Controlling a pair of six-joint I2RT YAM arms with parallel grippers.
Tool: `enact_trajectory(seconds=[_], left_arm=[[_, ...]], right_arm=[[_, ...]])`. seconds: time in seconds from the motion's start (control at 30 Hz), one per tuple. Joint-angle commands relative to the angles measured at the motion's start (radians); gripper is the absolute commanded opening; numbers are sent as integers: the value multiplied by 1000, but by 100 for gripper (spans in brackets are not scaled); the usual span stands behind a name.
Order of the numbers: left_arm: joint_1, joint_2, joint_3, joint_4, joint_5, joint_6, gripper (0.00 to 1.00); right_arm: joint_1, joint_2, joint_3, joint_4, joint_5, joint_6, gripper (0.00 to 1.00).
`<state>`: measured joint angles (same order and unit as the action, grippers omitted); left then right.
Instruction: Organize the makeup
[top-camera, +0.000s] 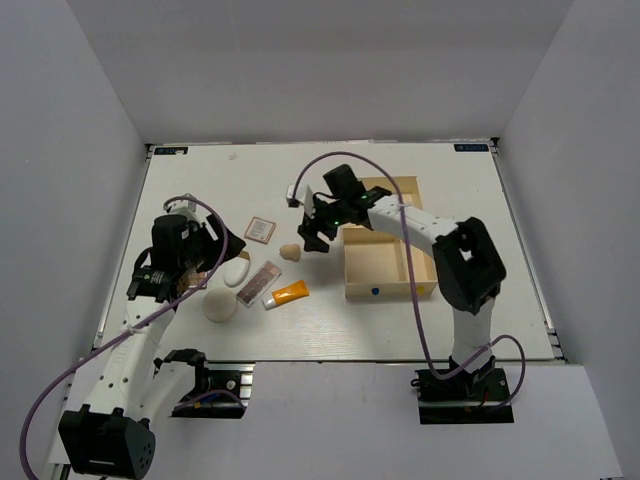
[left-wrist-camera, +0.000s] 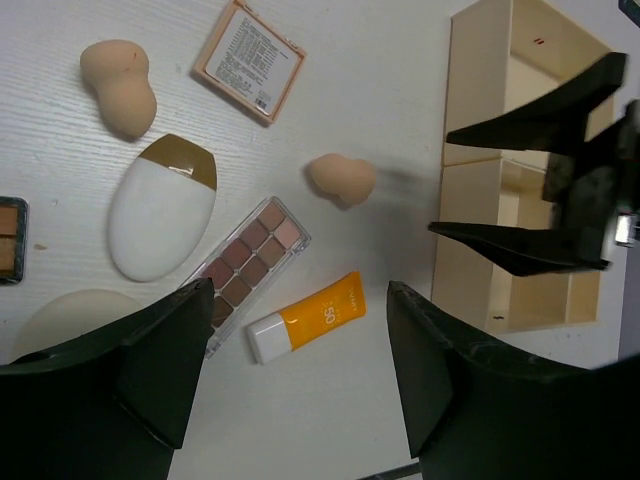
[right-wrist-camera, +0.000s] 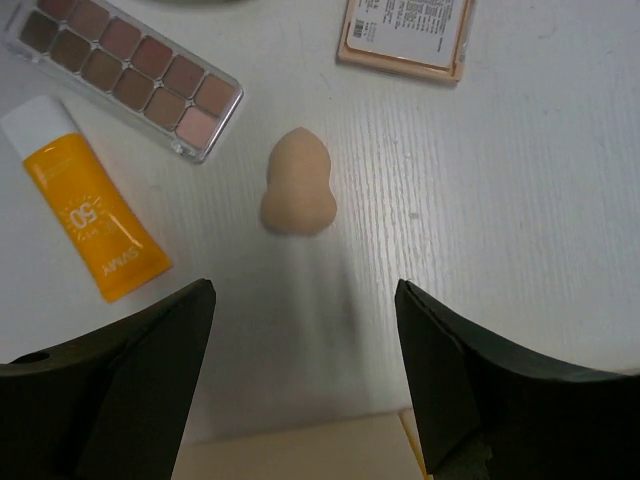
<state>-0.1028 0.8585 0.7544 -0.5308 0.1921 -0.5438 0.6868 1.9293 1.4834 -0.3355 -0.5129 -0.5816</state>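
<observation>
As the right end effector (right-wrist-camera: 302, 290) hangs spread apart, the nearer sponge (right-wrist-camera: 298, 183) lies just ahead, long axis along its gap.

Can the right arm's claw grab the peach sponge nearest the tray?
Probably yes. The right claw is open and hangs just to the right of that sponge. The palette and orange tube lie off to one side, not touching it, so nothing seems to block the way down.

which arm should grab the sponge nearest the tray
Right. Its open tool hangs just to the right of that sponge, with the tray close beside it. The left tool, also open, sits farther off, with the palette between it and the sponge.
</observation>
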Motion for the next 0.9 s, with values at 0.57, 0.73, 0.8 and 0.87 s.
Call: enact_trajectory(seconds=[0.57,0.73,0.8,0.87], left_arm=[[0,-73,-20,-80,-69,-39,80],[0,-75,-44,-66,-80,-56,80],[0,-73,-49,-57,-82,-64,80],[0,-62,-52,-43,-82,-68,80]], right_arm=[[117,232,123,102,165,81,60],[112,238,133,107,137,71,44],[109,231,135,110,133,65,37],[109,208,132,110,120,66,29]])
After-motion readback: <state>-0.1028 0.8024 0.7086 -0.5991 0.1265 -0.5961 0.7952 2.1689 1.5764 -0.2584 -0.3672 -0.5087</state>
